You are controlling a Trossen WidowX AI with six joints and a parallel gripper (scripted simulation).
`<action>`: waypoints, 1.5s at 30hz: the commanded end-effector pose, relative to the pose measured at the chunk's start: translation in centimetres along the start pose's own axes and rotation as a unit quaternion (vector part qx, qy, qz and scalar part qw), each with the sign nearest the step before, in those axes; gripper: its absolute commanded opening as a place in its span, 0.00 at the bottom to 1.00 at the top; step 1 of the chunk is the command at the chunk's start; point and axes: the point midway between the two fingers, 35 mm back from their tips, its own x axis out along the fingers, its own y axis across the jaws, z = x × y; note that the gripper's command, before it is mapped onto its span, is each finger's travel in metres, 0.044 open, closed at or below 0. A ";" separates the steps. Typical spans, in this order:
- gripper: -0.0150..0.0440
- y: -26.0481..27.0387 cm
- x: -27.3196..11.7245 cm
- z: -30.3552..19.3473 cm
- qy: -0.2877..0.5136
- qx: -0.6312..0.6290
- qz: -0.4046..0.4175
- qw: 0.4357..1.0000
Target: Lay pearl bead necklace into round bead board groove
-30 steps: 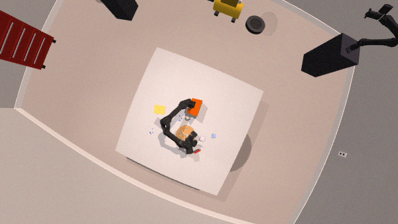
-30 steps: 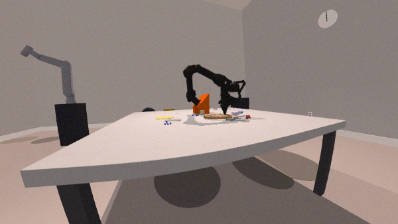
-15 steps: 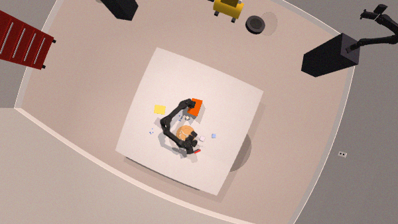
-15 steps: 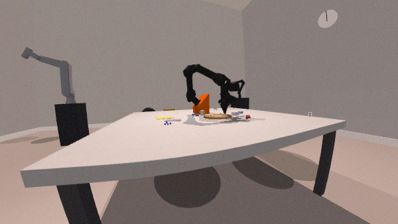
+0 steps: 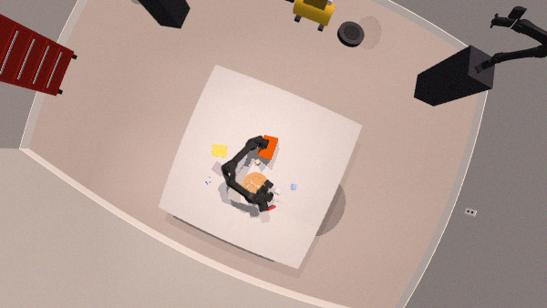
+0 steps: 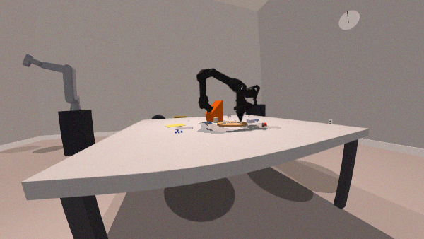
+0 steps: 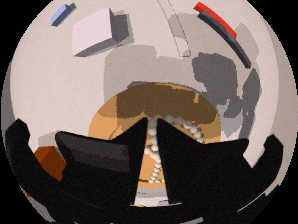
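Observation:
The round orange-tan bead board [image 5: 255, 179] [image 6: 231, 126] [image 7: 102, 125] lies flat on the table under my gripper. The pearl bead necklace [image 5: 252, 184] [image 7: 192, 127] lies on the board. In the wrist view part of it curves along the right side, and another part runs down through the middle, seen between the fingers. My gripper [image 6: 241, 120] [image 7: 152, 121] points down over the board and is nearly closed, with a pearl bead of the necklace between its fingertips. The fingers hide much of the groove and of the board's near part.
A white block [image 5: 278, 190] [image 7: 92, 32], a blue block [image 5: 294, 187] [image 7: 61, 15] and a red-and-black bar [image 5: 272, 208] [image 7: 217, 19] lie beyond the board. An orange wedge [image 5: 270, 147] [image 6: 219, 112] stands by the arm's base. A yellow sheet [image 5: 219, 150] [image 6: 174, 126] and small blue bits [image 5: 208, 182] [image 6: 178, 131] lie off to one side.

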 end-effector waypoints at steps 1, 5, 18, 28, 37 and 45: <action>0.25 0.1 0.6 -0.1 0.001 -0.001 0.003 1.000; 0.30 0.0 0.3 0.0 0.000 0.000 0.001 1.000; 0.88 0.1 0.2 0.0 0.000 0.000 0.002 1.000; 1.00 0.1 -0.2 0.0 0.001 -0.001 0.003 1.000; 1.00 0.1 -0.2 0.0 0.001 -0.001 0.003 1.000; 1.00 0.1 -0.2 0.0 0.001 -0.001 0.003 1.000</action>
